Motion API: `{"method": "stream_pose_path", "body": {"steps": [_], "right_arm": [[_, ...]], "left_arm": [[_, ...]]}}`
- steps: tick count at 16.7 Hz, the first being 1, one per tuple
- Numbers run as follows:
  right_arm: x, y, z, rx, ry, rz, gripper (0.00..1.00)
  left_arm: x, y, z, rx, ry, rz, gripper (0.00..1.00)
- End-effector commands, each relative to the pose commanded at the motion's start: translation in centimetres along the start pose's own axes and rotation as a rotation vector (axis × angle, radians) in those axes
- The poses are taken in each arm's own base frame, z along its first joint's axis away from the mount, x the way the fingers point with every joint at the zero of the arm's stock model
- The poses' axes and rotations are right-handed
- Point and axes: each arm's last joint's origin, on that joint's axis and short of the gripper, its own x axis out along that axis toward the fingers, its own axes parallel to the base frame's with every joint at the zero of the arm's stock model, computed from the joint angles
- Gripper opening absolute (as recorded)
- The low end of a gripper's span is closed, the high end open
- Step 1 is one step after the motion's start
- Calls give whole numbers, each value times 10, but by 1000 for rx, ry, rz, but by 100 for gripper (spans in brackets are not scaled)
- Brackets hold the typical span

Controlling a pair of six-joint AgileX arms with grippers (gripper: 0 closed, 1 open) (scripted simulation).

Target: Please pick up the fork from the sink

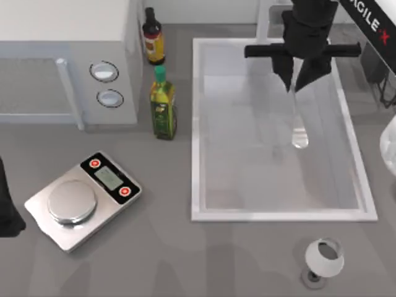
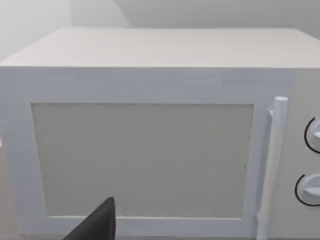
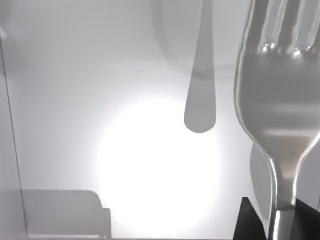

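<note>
Right gripper [image 1: 295, 86] jaws clamped on fork [image 1: 298, 117], hanging over sink [image 1: 197, 124]

White letters reading "AGILE" and a red "X" stand on the black right arm [image 1: 371, 21] at the top view's upper right corner. The bottle labels [image 1: 163, 114] cannot be read.
</note>
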Motion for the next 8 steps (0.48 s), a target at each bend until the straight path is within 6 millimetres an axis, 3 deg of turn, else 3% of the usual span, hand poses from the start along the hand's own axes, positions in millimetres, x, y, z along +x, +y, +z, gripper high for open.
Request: {"method": "stream_pose_path", "body": {"steps": [4,8], "right_arm": [[-30,-27,-9,0,1,0,0],[-49,-65,-41,2,63,-15,0]], "left_arm": [[0,0,0,0,0,0,100],[0,0,0,0,0,0,100]]}}
